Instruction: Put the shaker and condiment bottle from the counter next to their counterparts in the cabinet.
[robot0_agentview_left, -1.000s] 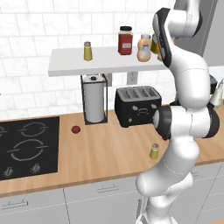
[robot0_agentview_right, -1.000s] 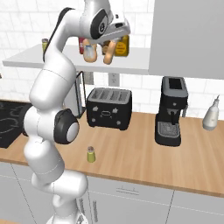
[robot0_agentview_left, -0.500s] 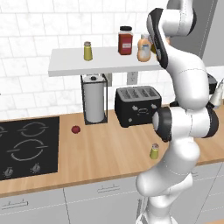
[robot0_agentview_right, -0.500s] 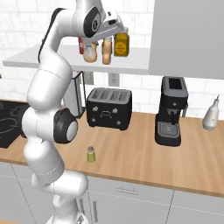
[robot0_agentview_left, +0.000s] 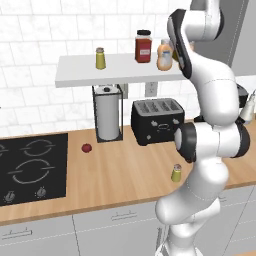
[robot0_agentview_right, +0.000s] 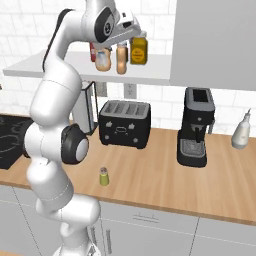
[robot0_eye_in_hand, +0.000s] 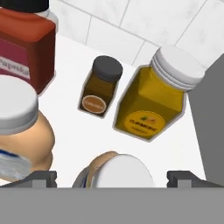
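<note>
Gripper (robot0_eye_in_hand: 111, 177) lifted off condiment bottle (robot0_agentview_right: 122, 57), open above cabinet (robot0_agentview_right: 155, 70).

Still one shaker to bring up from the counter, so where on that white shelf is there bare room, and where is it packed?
The shelf is bare between the shaker and the red jar, and left of that shaker. The door end is crowded: fat peach bottle, slim condiment bottle, yellow jar, small brown jar.
</note>
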